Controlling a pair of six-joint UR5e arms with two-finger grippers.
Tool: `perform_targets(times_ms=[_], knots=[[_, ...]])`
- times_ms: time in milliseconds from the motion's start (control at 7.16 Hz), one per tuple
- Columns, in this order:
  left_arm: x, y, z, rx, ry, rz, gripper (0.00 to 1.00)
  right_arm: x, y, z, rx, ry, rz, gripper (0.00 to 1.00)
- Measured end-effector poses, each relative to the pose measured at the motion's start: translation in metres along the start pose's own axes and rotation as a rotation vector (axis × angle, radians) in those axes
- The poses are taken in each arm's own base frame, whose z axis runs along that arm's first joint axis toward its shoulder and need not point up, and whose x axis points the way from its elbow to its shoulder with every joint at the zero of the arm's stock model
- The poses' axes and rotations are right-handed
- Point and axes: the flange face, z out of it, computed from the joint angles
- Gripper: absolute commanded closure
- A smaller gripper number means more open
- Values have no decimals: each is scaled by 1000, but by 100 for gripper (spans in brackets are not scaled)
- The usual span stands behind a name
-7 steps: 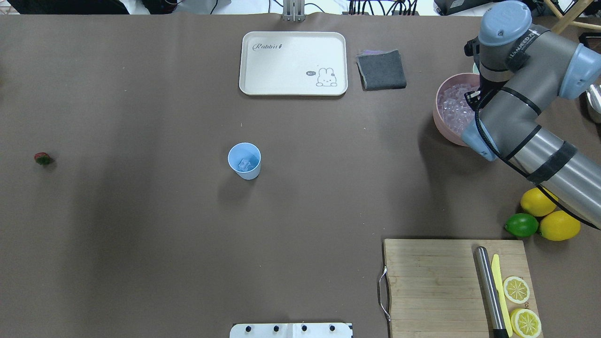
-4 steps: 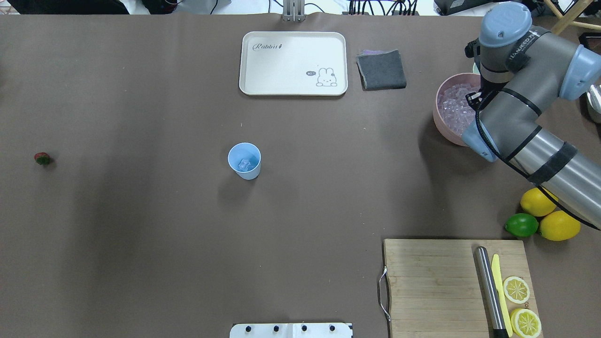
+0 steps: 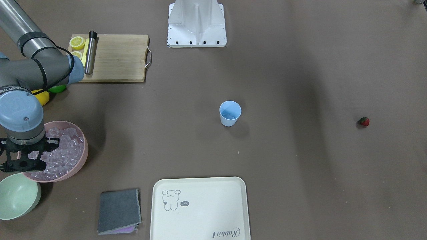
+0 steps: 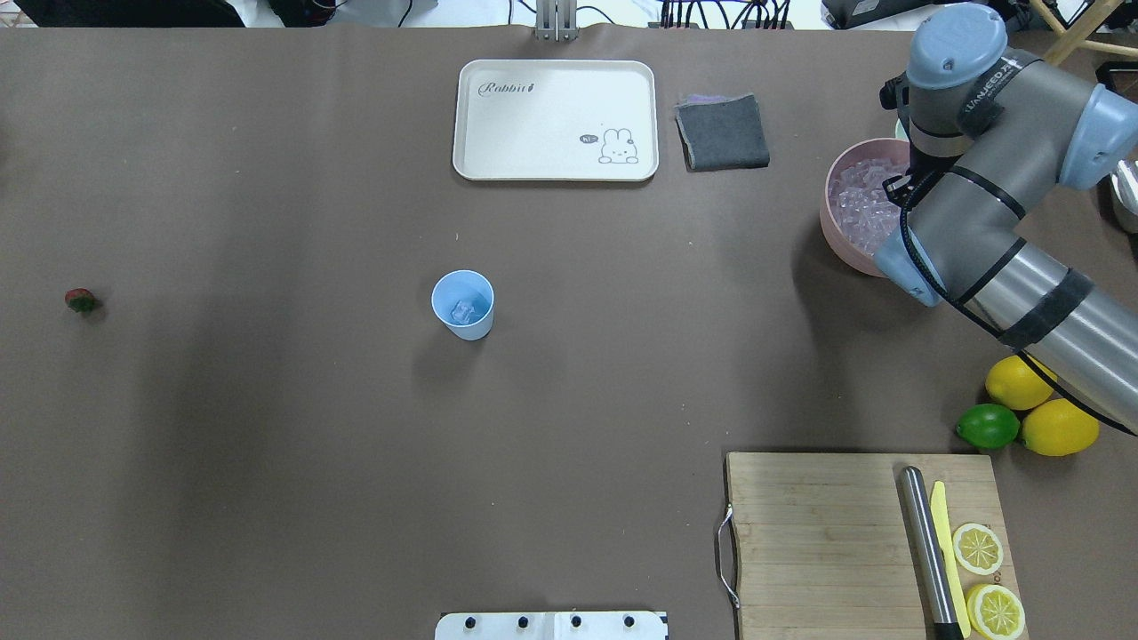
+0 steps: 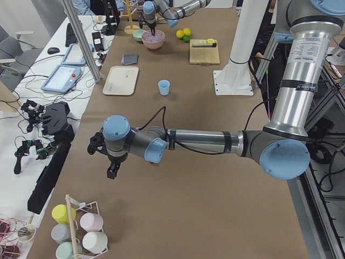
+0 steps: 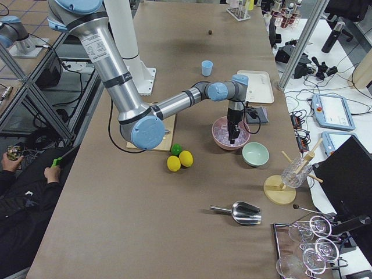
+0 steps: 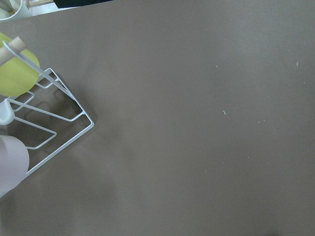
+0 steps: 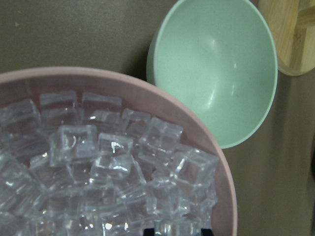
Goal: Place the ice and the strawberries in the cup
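The right gripper (image 3: 20, 162) hangs low over the pink bowl (image 3: 84, 150), down among the ice (image 8: 113, 162). At the bottom edge of its wrist view the jaws stand apart with a cube between them, but it cannot be told whether they clamp it. The left gripper (image 5: 111, 168) hovers over bare table beside a wire mug rack (image 5: 75, 232). It holds nothing.

In the front-facing view, one pale green bowl (image 3: 16, 196) sits just beside the pink one, at its 7 o'clock.

In the overhead view, the single blue cup (image 4: 468, 329) stands upright mid-table with one clear cube (image 4: 461, 311) inside. The one strawberry (image 4: 81, 300) lies on the table at the cup's 9 o'clock, well apart. The pink bowl is near the cup's 3 o'clock. One cream tray (image 4: 533, 133) is at 1 o'clock, with one folded grey cloth (image 4: 722, 132) just beside it. One wooden board (image 4: 818, 533) lies at 4 o'clock and carries a steel-handled tool (image 4: 925, 542) and two lemon halves (image 4: 978, 548). Between board and bowl sit two whole lemons (image 4: 1016, 382) and one lime (image 4: 987, 426), touching.

A matte brown sheet (image 4: 267, 444) covers the whole table. A white desk (image 5: 81, 48) with tablets and cables runs alongside it, and a metal scoop (image 6: 238, 212) lies at the right-hand end.
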Motion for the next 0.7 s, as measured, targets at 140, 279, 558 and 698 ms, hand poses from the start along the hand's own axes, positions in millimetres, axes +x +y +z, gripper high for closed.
perform_targets(times_ms=[140, 279, 558, 698], knots=[[0, 0, 0, -1, 0, -1, 2, 2, 1, -7, -11, 6, -5, 100], [0, 0, 0, -1, 0, -1, 2, 6, 4, -21, -18, 11, -12, 100], [-1, 1, 1, -3, 0, -3, 2, 8, 8, -67, 2, -25, -26, 100], [-2, 2, 2, -4, 0, -4, 2, 3, 15, -98, 20, -111, -35, 100]])
